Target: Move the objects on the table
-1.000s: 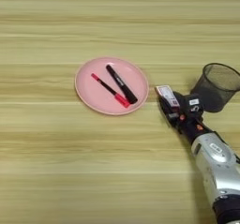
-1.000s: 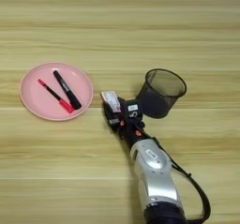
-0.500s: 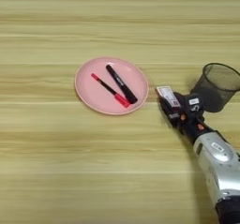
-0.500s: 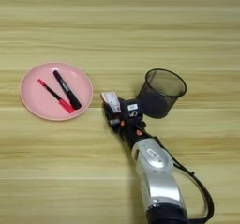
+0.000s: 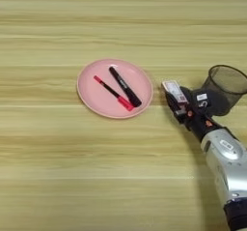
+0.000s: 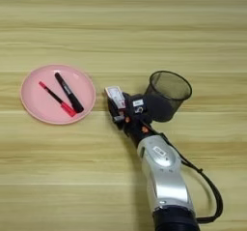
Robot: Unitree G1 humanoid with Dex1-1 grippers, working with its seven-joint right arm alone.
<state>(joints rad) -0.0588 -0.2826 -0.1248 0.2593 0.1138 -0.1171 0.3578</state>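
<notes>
A round pink plate [image 5: 103,99] lies on the table [image 5: 72,177], with a thin red pen [image 5: 114,93] and a black marker [image 5: 124,86] side by side on it. Just right of the plate, my right gripper [image 5: 175,99] is shut on the small flat white-and-red box [image 5: 174,90], which sticks out beyond the black fingertips towards the far side. The black wire-mesh cup [image 5: 225,88] stands upright right of the gripper, close to its wrist. In the right eye view the box [image 6: 115,93] sits between the plate [image 6: 36,102] and the cup [image 6: 166,94].
My silver forearm [image 6: 161,172] comes in from the bottom edge, and a black cable [image 6: 212,201] loops on its right side. Bare wood stretches across the far quarter and the near left of the table.
The gripper and the box have risen a little, between plate and cup. The plate, pen, marker and cup have not moved.
</notes>
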